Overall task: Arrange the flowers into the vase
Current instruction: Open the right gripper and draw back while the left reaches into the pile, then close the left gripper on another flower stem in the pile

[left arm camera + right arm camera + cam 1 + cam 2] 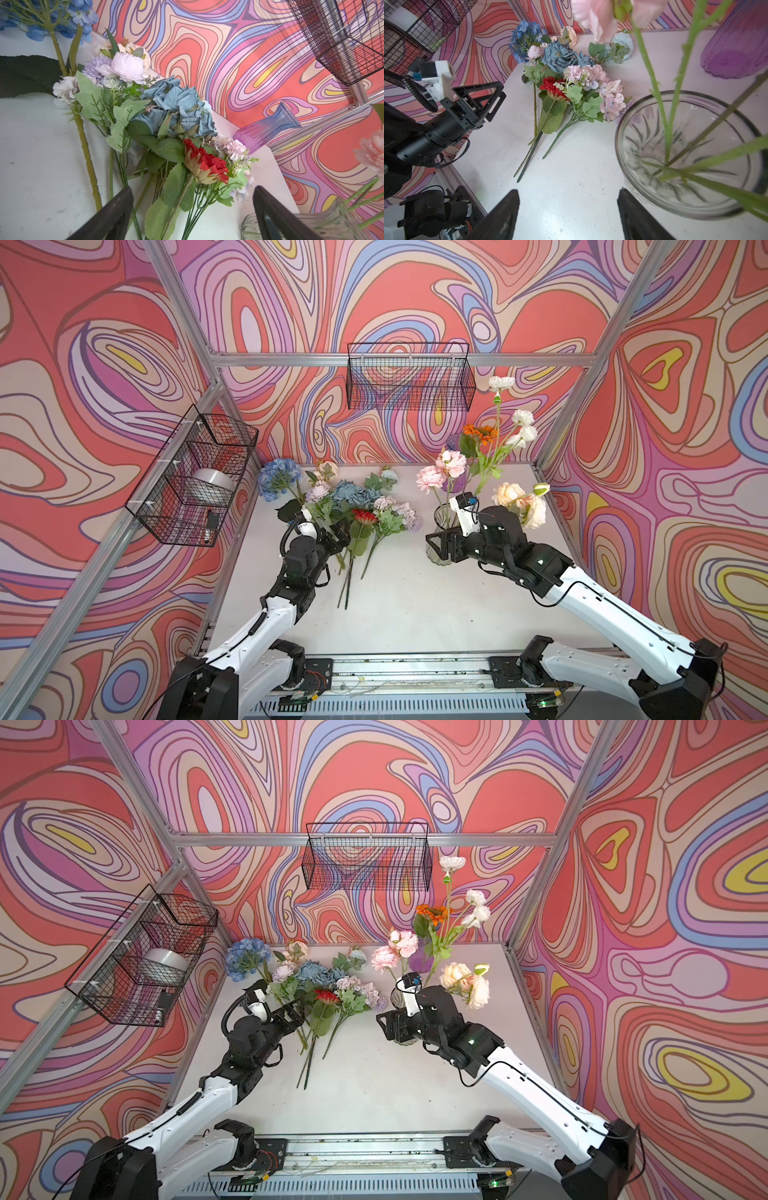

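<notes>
Poised with left end effector [192, 191] wide open, empty, just short of the loose flowers [360, 498] heaped on the tabletop [415, 605], likely for the next pick, and right end effector [569, 193] likewise open, empty, beside the part-filled glass vase [633, 133].

Bright, even light casts faint shadows; edges bow in top views; the near pink bloom [593, 18] blurs.

Walls [374, 302] swirl coral, lilac, blue, yellow; white table [415, 593]; black wire basket [409, 377], upper centre; purple-blue vase [268, 131]; clear ribbed vase [633, 166]; red bloom [207, 164].
</notes>
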Controlling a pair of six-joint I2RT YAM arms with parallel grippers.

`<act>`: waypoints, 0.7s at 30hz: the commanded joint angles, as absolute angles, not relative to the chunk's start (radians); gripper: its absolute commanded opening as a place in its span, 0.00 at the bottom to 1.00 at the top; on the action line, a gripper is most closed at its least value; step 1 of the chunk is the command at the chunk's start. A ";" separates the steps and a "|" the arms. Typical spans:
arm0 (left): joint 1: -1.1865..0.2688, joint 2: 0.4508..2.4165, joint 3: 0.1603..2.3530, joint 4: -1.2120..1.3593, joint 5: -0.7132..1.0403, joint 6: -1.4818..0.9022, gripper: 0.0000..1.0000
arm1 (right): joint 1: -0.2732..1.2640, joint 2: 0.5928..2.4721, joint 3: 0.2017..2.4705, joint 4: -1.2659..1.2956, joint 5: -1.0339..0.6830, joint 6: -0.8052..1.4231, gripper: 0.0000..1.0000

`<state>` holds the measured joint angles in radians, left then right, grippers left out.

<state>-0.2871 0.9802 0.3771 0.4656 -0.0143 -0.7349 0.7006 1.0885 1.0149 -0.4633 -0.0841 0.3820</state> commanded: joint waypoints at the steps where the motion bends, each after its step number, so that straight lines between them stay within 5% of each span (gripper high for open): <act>1: -0.282 0.937 0.353 0.361 0.015 -0.732 0.84 | 0.740 1.140 1.046 -0.383 -0.107 0.391 0.77; 21: -0.338 0.917 0.307 -0.107 0.100 -0.674 0.42 | 0.753 1.423 1.078 -0.090 -0.043 0.446 0.74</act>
<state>-0.3149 0.8974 0.3107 -0.0147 0.0883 -0.6846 0.7486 1.4090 1.0492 -0.1257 -0.0601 0.4355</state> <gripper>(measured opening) 0.436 0.745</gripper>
